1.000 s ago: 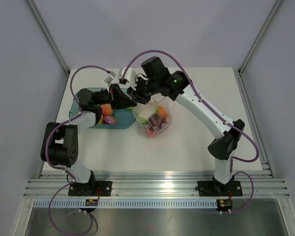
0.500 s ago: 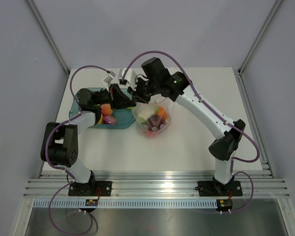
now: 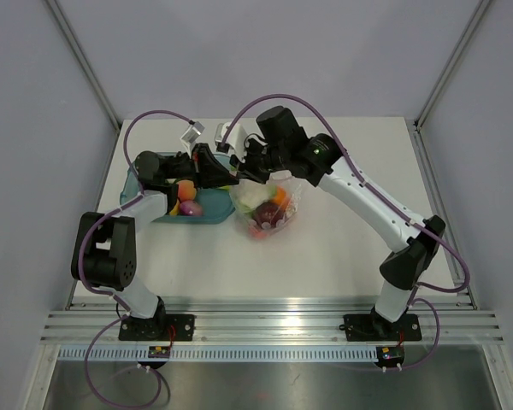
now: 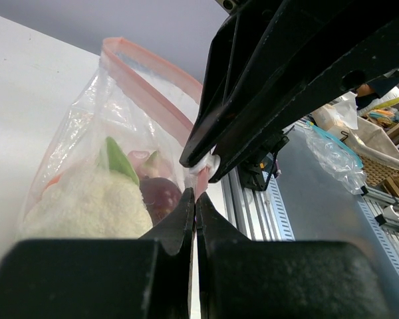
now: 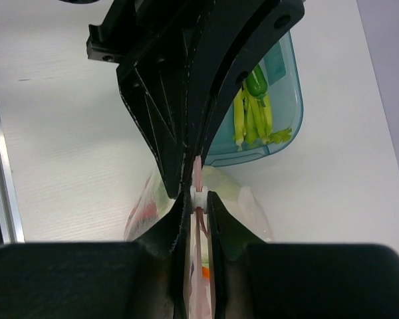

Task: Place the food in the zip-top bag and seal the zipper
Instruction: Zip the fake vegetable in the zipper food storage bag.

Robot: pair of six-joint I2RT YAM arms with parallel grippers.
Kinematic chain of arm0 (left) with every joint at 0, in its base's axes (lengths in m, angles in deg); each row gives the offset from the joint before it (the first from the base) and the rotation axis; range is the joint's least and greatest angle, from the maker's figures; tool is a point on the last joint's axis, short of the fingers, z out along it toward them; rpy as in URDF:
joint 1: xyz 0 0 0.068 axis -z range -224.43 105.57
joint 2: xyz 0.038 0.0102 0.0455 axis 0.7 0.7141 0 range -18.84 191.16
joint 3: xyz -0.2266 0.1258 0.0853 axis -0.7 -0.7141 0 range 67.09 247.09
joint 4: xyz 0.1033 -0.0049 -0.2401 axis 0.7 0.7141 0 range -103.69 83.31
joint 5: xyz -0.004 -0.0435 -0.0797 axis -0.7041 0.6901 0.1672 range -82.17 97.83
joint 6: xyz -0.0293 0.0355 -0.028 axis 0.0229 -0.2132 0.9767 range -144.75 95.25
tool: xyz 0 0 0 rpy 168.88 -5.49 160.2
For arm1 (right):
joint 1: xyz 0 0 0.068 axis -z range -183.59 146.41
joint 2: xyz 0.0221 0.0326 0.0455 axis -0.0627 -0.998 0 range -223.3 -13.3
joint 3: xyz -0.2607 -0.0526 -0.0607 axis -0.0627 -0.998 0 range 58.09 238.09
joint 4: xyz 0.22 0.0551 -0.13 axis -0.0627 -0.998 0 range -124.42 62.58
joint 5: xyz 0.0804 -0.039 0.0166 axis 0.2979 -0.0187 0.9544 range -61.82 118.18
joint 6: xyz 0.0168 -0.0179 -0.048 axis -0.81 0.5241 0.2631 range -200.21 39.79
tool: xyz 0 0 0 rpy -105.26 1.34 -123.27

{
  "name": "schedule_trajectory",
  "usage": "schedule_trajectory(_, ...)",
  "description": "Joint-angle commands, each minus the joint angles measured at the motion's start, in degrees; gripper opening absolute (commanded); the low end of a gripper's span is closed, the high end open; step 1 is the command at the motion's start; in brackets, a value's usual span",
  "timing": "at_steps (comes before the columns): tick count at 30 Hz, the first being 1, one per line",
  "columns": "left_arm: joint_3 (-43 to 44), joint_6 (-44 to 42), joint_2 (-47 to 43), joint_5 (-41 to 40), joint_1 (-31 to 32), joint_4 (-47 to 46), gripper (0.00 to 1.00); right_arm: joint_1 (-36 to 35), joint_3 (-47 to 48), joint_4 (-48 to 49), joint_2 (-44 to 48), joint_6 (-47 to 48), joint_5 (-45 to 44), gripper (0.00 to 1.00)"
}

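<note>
The zip-top bag (image 3: 267, 207) stands on the table with food inside: white cauliflower (image 4: 86, 203), a purple piece (image 4: 161, 197), and orange and red pieces (image 3: 278, 196). Its pink-red zipper (image 4: 149, 78) runs along the top edge. My left gripper (image 4: 195, 195) is shut on the bag's near top corner (image 3: 231, 178). My right gripper (image 5: 198, 197) is shut on the white slider of the zipper (image 5: 198, 169), right against the left fingertips. It also shows in the top view (image 3: 244, 171).
A teal tray (image 3: 145, 175) lies left of the bag, holding an orange ball (image 3: 185, 190), a pink-purple piece (image 3: 191, 207) and yellow-green pieces (image 5: 249, 113). The left arm stretches over the tray. The table's back edge is behind both grippers.
My right arm has swung a little to the right, its elbow moving outward, with the gripper still at the bag's top edge. The bag has shifted slightly. The left gripper has stayed put.
</note>
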Motion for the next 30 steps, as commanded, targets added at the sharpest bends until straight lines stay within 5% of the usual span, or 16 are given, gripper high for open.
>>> schedule_trajectory(1, 2.71, 0.26, -0.75, -0.11, -0.84, -21.93, 0.00, 1.50, -2.30, -3.38, 3.71, 0.38, -3.74, 0.00)
schedule_trajectory(17, 2.44, 0.43, -0.93, -2.12, -4.53, -21.93, 0.00, 9.85, -12.94, -2.15, 12.94, -1.55, -4.97, 0.00)
schedule_trajectory(30, 2.01, 0.17, -1.10, -2.22, -6.56, -21.93, 0.00, 13.81, -34.21, 2.68, 29.44, -8.84, -11.12, 0.00)
